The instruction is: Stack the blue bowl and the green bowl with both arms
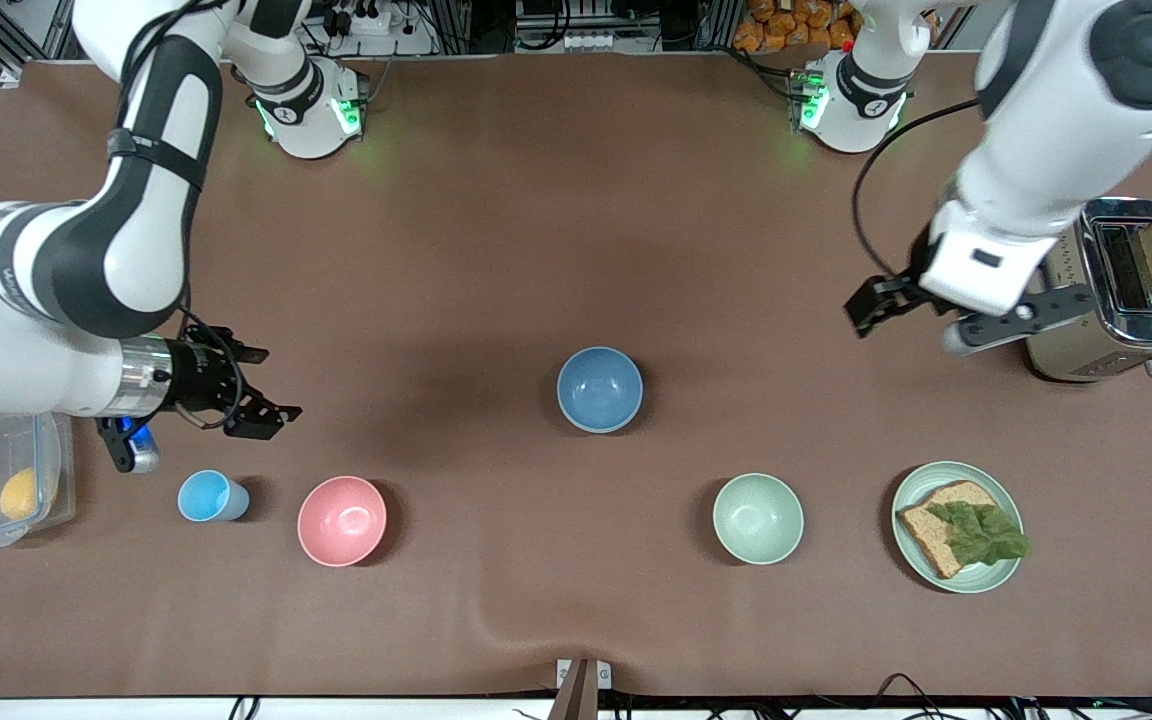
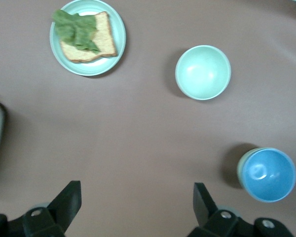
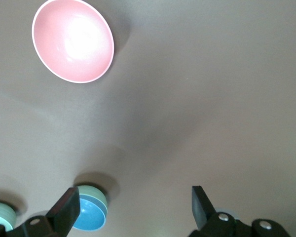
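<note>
– Blue bowl [image 1: 599, 388] [image 2: 269, 174] [image 3: 88, 217], where?

– Mid-surface, seated inside the green bowl [image 2: 240, 170] [image 3: 99, 196]. Stacked upright, mouths facing straight up; round, so equally wide every way. Only a sliver of green rim visible around it in the wrist views.

– Neighbours?

– Paler mint bowl [image 1: 758, 518] [image 2: 203, 72] nearer the front camera, toward the left arm's end, well apart. Pink bowl [image 1: 341, 520] [image 3: 72, 40] also nearer, toward the right arm's end, with a small light-blue cup [image 1: 211, 496] beside it. Plate [image 1: 996, 580] [image 2: 119, 34] with bread and lettuce beside the mint bowl.

– Grippers?

– Left gripper [image 1: 871, 305] [image 2: 135, 202] up over bare surface just beside the toaster [image 1: 1116, 300], fingers spread wide, holding nothing. Right gripper [image 1: 271, 385] [image 3: 135, 205] up over bare surface near the cup and a clear plastic container [image 1: 6, 478], likewise spread and holding nothing. Neither touching the stack.
</note>
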`<move>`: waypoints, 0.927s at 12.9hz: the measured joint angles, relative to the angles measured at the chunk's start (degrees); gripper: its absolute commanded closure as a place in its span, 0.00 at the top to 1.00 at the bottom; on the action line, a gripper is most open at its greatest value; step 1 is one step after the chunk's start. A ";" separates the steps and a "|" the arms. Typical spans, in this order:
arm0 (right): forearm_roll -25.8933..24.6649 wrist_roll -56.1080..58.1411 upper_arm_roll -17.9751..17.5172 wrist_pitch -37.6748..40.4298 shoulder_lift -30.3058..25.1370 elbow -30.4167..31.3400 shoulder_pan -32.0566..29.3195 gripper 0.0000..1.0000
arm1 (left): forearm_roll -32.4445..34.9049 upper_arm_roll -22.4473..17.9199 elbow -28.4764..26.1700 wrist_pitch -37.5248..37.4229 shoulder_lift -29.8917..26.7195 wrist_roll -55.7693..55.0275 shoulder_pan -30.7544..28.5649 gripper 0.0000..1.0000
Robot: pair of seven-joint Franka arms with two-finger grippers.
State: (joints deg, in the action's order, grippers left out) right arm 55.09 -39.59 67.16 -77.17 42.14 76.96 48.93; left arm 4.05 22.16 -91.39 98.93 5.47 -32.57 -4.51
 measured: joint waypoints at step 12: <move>-32.13 14.18 -46.73 5.41 -15.71 -5.24 -28.25 1.00 | -3.18 -14.82 -0.09 -9.10 -7.00 22.77 1.58 1.00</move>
State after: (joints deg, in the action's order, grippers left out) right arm 22.96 -25.42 20.43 -71.77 26.43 71.72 20.68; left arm 0.86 7.34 -91.48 89.83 -1.53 -9.80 -2.93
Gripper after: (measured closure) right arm 0.000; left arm 0.000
